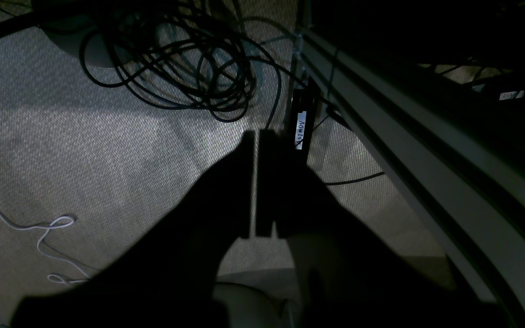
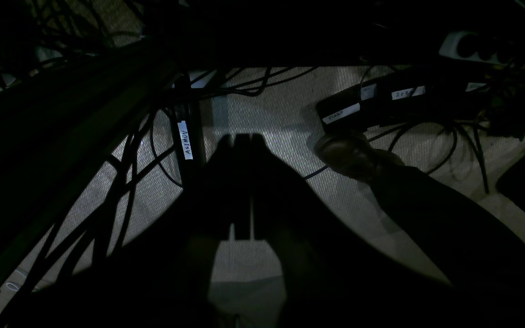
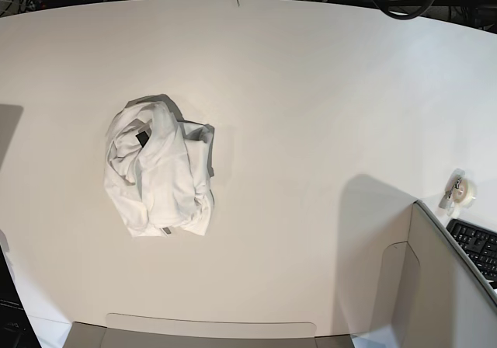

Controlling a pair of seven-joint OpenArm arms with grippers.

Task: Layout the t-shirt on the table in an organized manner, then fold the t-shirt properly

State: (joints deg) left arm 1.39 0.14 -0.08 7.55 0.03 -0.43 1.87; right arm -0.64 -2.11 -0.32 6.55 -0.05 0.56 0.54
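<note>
t-shirt (image 3: 159, 169): a white cloth heap, crumpled and bunched, lying on the left half of the bench, about midway between the far and near edges; a small dark neck label shows near its top, no print is visible.
bench (image 3: 311, 115): wide matte white top with a curved far edge; otherwise bare apart from a small roll of tape (image 3: 458, 190) close to the right edge and a grey-white box panel (image 3: 435, 286) at the near right corner.
left fingers (image 1: 262, 136): pressed together, nothing between them; seen in the left wrist view hanging below the bench, pointing at carpet and coiled black cables (image 1: 176, 59).
right fingers (image 2: 242, 139): likewise closed and empty, pointing at the floor beside a labelled strip and a shoe (image 2: 353, 157).
arms: both grippers show at the top edge of the base view.
step in hand: judged to be the very start; laying out not yet begun.
next move: both arms need to rise over the bench, spread their fingers, and take the heap at two separate edges to pull it flat.
</note>
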